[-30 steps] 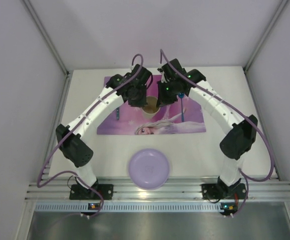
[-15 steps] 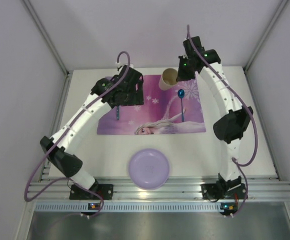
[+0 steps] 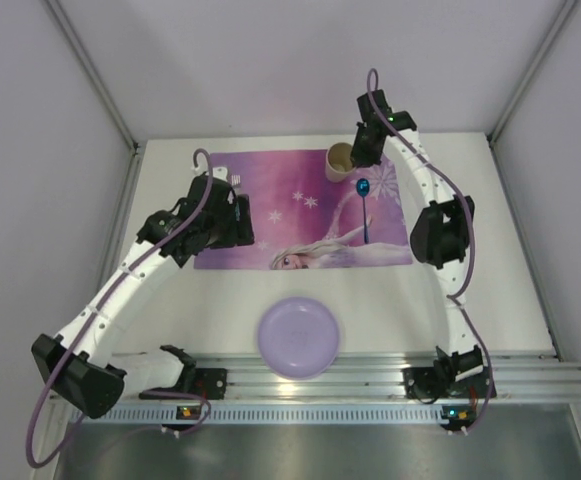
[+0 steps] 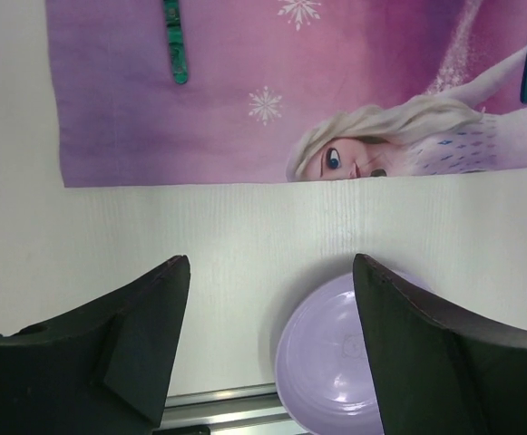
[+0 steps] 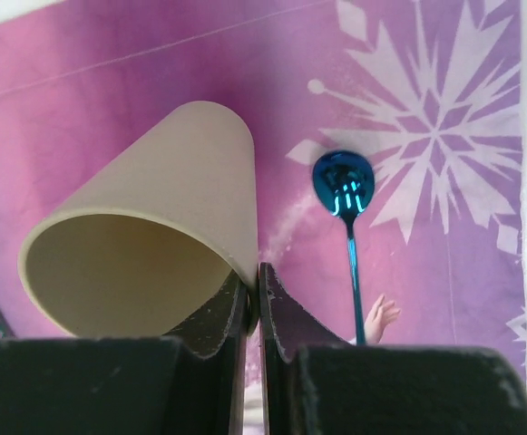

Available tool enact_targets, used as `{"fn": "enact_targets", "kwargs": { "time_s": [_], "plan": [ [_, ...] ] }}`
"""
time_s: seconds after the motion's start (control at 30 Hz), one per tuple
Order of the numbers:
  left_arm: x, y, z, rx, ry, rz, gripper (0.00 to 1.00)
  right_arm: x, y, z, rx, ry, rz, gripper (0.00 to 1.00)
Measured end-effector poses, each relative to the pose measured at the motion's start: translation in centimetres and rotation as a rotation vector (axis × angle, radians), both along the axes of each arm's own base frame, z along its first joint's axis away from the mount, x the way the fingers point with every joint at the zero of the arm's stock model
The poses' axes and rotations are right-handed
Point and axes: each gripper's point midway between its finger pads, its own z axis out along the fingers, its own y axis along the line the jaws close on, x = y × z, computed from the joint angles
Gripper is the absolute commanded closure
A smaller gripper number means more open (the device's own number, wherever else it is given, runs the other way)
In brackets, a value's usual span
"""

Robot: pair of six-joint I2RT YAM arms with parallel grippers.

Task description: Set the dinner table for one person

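Observation:
My right gripper (image 5: 254, 276) is shut on the rim of a beige cup (image 5: 172, 208), one finger inside the wall and one outside. The cup (image 3: 339, 160) hangs tilted at the far edge of the purple-pink placemat (image 3: 300, 215), held there by the right gripper (image 3: 356, 152). A blue spoon (image 5: 343, 186) lies on the mat just right of it. My left gripper (image 4: 270, 263) is open and empty over the mat's left part on the white dinner table; from above the left gripper (image 3: 228, 222) shows there. A lilac plate (image 3: 298, 337) rests near the front edge.
A green utensil (image 4: 176, 41) lies on the placemat's left part. Metal rails (image 3: 310, 375) run along the near edge behind the plate. Grey walls close the table in on the left, right and far sides.
Both grippers were at the cup over the mat's middle. My left gripper opened and pulled back to the left and nearer. My right gripper carried the cup to the mat's far edge.

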Motion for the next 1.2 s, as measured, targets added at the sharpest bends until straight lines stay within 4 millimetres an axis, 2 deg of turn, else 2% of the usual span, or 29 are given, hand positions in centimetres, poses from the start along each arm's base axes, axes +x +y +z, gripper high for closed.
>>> {"fn": "enact_targets", "kwargs": {
  "time_s": [0.1, 0.2, 0.23, 0.3, 0.33, 0.5, 0.53, 0.57, 0.93, 1.03, 1.1, 1.2],
  "plan": [
    [0.3, -0.9, -0.2, -0.016, 0.011, -0.044, 0.23, 1.1, -0.6, -1.4, -0.036, -0.005, -0.047, 1.0],
    [1.0, -1.7, -0.4, -0.015, 0.021, -0.074, 0.23, 1.6, -1.3, -1.9, -0.068, -0.013, -0.086, 0.99],
    [1.3, -1.9, -0.5, -0.014, 0.027, -0.084, 0.23, 1.6, -1.5, -1.9, -0.077, -0.013, -0.093, 0.9],
    [1.8, -2.3, -0.9, -0.011, 0.037, -0.097, 0.23, 1.7, -1.8, -2.0, -0.085, -0.016, -0.107, 0.83],
    [1.9, -2.5, -1.1, -0.01, 0.046, -0.104, 0.23, 1.7, -1.8, -1.9, -0.085, -0.017, -0.112, 0.74],
    [2.6, -3.5, -1.8, -0.017, 0.079, -0.135, 0.24, 2.3, -1.7, -1.5, -0.068, -0.04, -0.131, 0.42],
    [2.7, -3.7, -1.9, -0.017, 0.084, -0.141, 0.24, 2.5, -1.6, -1.4, -0.063, -0.048, -0.133, 0.28],
    [2.8, -3.8, -2.0, -0.017, 0.087, -0.145, 0.24, 2.7, -1.6, -1.3, -0.053, -0.057, -0.141, 0.01],
    [3.2, -4.4, -2.5, -0.013, 0.102, -0.189, 0.23, 5.2, -1.0, 0.3, 0.023, -0.156, -0.137, 0.0],
    [3.4, -4.5, -2.8, -0.01, 0.098, -0.205, 0.24, 5.2, -0.7, 0.9, 0.042, -0.174, -0.125, 0.0],
    [3.4, -4.5, -3.6, -0.005, 0.101, -0.219, 0.24, 5.3, -0.4, 1.8, 0.06, -0.195, -0.112, 0.0],
    [2.2, -4.6, -6.7, -0.01, 0.156, -0.268, 0.26, 4.9, -0.1, 4.4, 0.092, -0.24, -0.09, 0.0]
  ]
}}
